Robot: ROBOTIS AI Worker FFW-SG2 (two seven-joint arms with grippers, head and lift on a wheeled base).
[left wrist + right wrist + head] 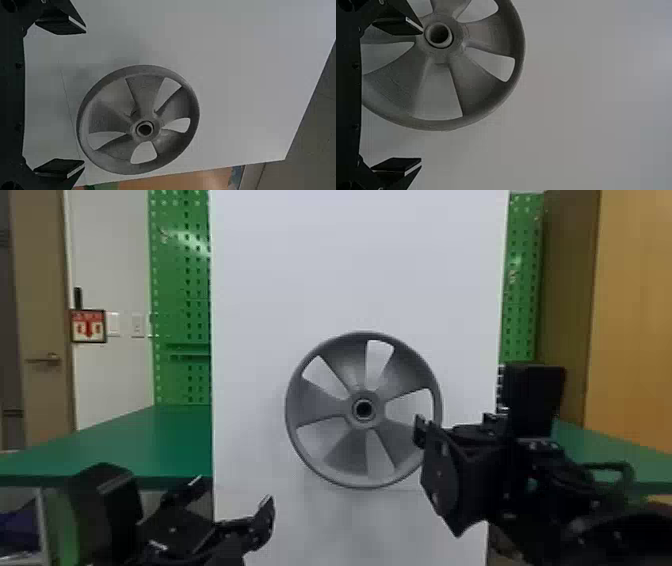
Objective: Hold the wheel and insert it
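Note:
The grey spoked wheel (340, 455) is upright against the white panel, its hub facing the camera; what holds it there is hidden. My left gripper (227, 507) stands open, low and left of the wheel. On the other side, my right gripper (456, 425) is open at the wheel's right edge, one finger overlapping the rim from this angle. In the left wrist view the whole wheel (146, 95) appears beyond the spread fingers of the left gripper (84, 97). The right wrist view has one finger of the right gripper (421, 96) in front of the wheel (474, 83), near its hub.
The tall white panel (360, 265) rises behind the wheel. Green tabletops (150, 440) extend on both sides of it, with green pegboard (182, 290) farther back. A wooden cabinet (635, 315) stands at the right.

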